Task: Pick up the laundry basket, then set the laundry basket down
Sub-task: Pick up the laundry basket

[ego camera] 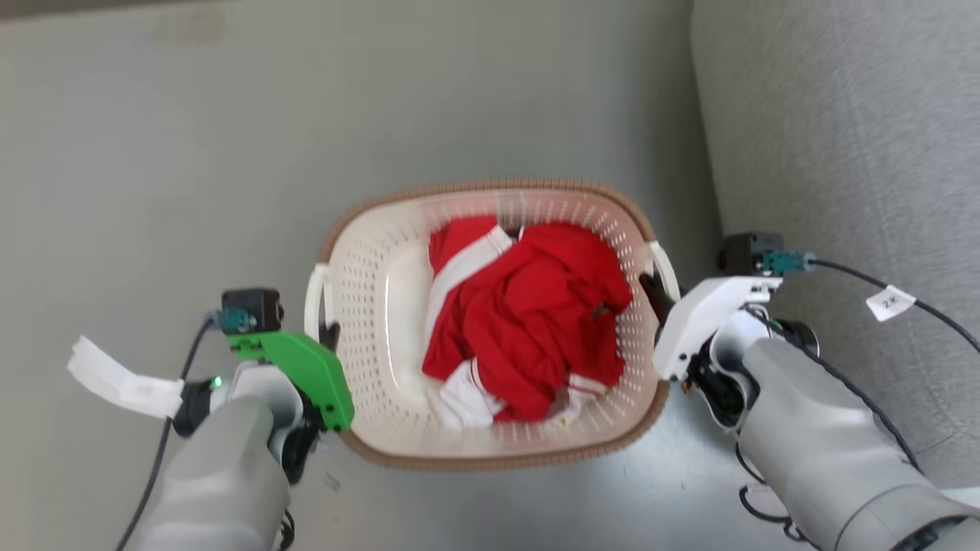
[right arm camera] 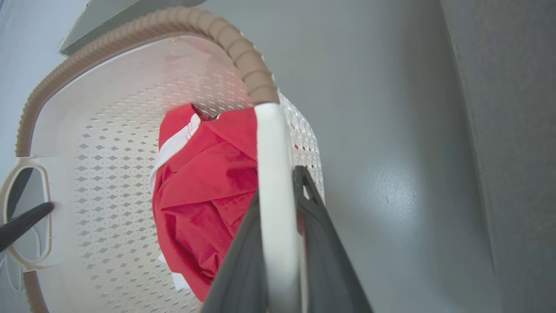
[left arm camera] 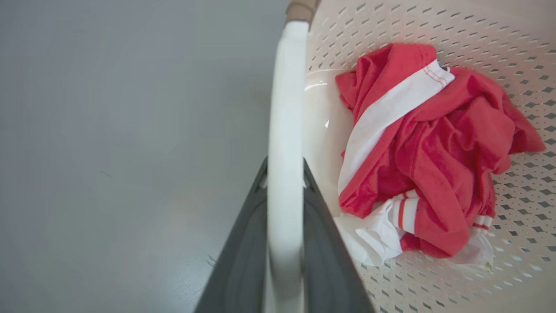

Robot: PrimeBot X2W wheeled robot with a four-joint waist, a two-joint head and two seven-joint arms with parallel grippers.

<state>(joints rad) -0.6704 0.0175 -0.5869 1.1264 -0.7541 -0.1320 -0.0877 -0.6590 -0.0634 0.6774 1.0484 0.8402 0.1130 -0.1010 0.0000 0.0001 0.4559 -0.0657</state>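
In the head view, a crumpled white paper tag hangs on the cable at the far left, over the smooth grey floor. Just right of it, the left gripper, under a green housing, reaches to the white curved left handle of the basket. In the left wrist view, this gripper has one dark finger on each side of the handle bar, both pressed against it, so it is clamped on the handle.

The cream-white perforated plastic laundry basket, rounded-rectangular with a brown woven-look rim, lies between the two arms at the middle of the head view, over the floor. I cannot tell whether it rests on the floor or hangs just above it. Inside lies a crumpled red garment with white bands, bunched toward the basket's right half and bottom.

On the right, the white right handle meets the right gripper, under a white housing. In the right wrist view, that gripper holds the handle bar tight between its two dark fingers.

Further right, a small white tag hangs on a black cable, over a grey textured surface.
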